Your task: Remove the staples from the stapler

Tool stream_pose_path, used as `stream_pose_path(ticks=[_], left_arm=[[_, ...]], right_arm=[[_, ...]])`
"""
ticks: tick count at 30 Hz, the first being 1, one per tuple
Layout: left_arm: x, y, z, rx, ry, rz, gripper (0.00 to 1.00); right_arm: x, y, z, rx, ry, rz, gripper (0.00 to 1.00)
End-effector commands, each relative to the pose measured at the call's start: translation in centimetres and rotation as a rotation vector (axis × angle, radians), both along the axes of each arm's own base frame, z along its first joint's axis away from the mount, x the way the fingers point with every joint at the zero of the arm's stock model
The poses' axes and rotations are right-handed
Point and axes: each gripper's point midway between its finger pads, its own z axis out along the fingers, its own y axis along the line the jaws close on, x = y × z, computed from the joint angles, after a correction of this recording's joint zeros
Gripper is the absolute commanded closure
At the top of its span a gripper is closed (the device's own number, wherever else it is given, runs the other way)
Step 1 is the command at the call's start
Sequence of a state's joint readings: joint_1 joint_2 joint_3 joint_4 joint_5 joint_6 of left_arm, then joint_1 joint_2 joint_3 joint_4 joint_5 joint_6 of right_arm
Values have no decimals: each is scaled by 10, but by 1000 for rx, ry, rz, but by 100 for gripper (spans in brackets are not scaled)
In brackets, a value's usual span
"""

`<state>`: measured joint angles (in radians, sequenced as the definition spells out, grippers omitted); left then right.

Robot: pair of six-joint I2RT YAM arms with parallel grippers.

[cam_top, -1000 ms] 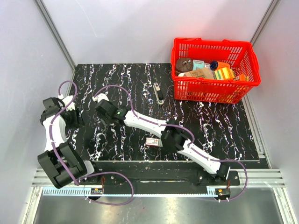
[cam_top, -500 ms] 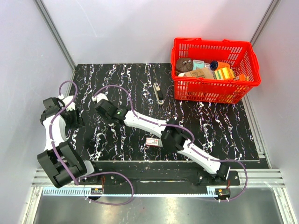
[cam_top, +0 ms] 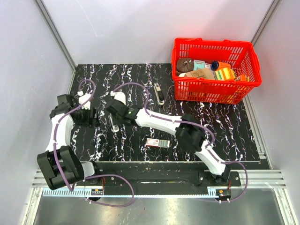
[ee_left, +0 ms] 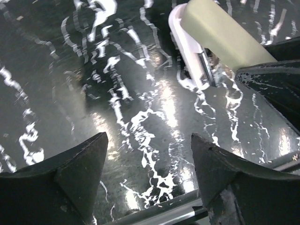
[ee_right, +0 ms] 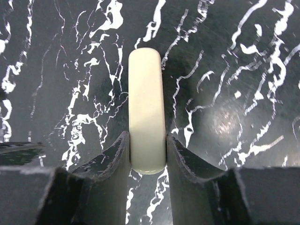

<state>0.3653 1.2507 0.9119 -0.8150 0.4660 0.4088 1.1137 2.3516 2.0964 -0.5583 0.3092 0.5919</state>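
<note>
While the left end effector (ee_left: 149, 137) hangs open above the worktop (cam_top: 225, 126), the right end effector (ee_right: 147, 136) is clamped on a pale stapler (ee_right: 145, 84); farther right, a black stapler (cam_top: 159, 93) lies on the worktop just beside the basket (cam_top: 211, 91).

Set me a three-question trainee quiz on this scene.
1. True or false: the right hand is shut on the pale stapler.
2. The left hand is: A) open, nothing between its fingers; B) shut on the stapler; C) shut on a small box.
3. Fill in: the red basket stands at the table's far ____ corner.
Key: 1 true; 2 A; 3 right.
</note>
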Motion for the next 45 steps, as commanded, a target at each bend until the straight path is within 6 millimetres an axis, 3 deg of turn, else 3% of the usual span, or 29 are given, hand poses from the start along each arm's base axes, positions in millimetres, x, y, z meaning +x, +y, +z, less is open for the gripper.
stream_pose_path(ticks=[1, 6, 17, 24, 31, 34, 38, 45], left_arm=[[11, -30, 13, -30, -82, -162, 21], [20, -45, 6, -53, -69, -236, 17], [29, -50, -24, -54, -69, -395, 17], [20, -66, -22, -107, -82, -503, 18], [7, -76, -19, -172, -51, -554, 23], [7, -74, -22, -163, -48, -562, 28], [8, -74, -22, -159, -54, -573, 51], [15, -78, -12, -186, -85, -573, 52]], right_arm=[[16, -6, 67, 347, 55, -207, 100], [22, -19, 78, 478, 116, -259, 100], [10, -36, 92, 638, 225, -251, 100], [4, -36, 108, 744, 260, -208, 100], [1, -31, 111, 787, 286, -197, 100], [1, -31, 113, 802, 285, -198, 100], [-4, -32, 118, 813, 301, -177, 100], [-12, -29, 120, 831, 335, -146, 100]])
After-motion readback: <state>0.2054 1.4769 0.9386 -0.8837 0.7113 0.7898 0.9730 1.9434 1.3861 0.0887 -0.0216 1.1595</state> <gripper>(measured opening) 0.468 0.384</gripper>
